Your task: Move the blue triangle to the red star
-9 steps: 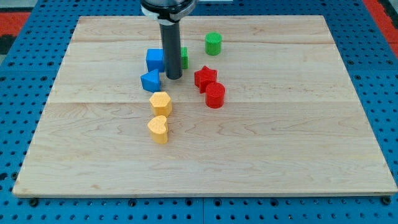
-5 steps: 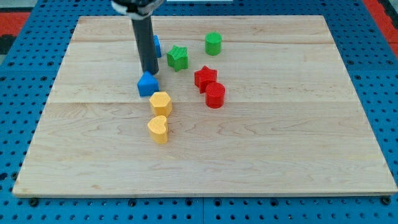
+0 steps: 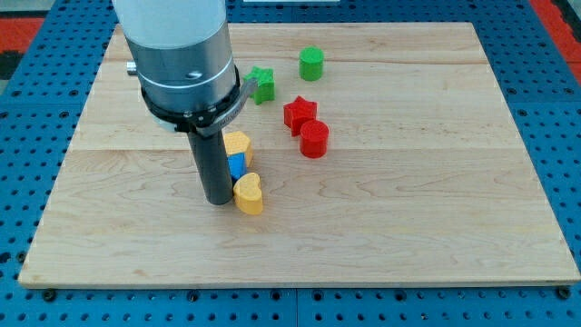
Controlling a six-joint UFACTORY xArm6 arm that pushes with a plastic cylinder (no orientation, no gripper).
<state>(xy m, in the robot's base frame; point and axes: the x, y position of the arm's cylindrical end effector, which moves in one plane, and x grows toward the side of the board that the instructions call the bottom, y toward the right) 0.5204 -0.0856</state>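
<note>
Plainly, this arm carries no pincer that could open or close on anything: it ends in a straight dark rod, and my tip (image 3: 218, 200) rests on the wooden board (image 3: 408, 227) left of centre in the frame. It grips nothing. The tip stands just left of a yellow heart block (image 3: 249, 194), close enough that I cannot tell whether they touch.

Only a sliver of the blue triangle (image 3: 237, 166) shows, wedged between the rod on its left, a yellow block (image 3: 238, 143) just above it and the yellow heart just below; its shape cannot be made out from that sliver. It sits in the centre-left of the frame.

The red star (image 3: 300, 113) lies to the upper right of the blue piece, apart from it, with a red cylinder (image 3: 314, 139) touching its lower right. A green star (image 3: 262, 84) peeks out beside the arm's grey housing (image 3: 182, 54), and a green cylinder (image 3: 311, 64) stands near the upper middle.
</note>
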